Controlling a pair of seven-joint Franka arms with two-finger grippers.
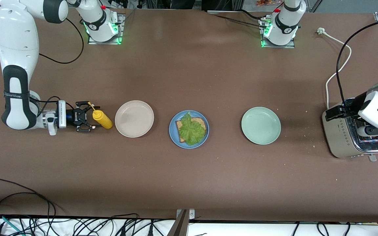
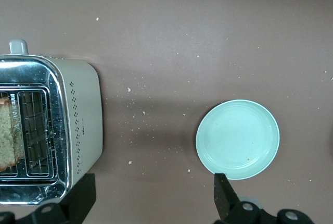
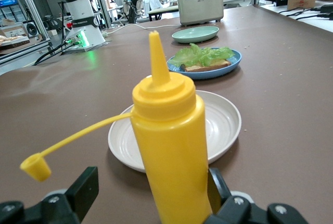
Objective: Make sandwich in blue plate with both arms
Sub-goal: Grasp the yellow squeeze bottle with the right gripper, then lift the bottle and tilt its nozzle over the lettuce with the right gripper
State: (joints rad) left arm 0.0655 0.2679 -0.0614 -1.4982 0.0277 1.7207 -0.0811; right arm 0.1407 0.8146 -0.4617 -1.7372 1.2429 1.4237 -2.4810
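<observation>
You are looking at a sandwich that is about half built. The blue plate is sitting mid-table, carrying one bread slice with a lettuce leaf lying over it; no top slice is on yet.

At about nine o'clock from that plate, past the beige plate, your right gripper is moving in low at the mustard bottle. Its fingers are spread to either side of the bottle, whose cap is dangling open, not visibly squeezing it.

At about three o'clock, past the green plate, your left gripper is hovering over the toaster with fingers spread and holding nothing. A slice is waiting in the slot.

Likely left to do: sauce and the second slice.
</observation>
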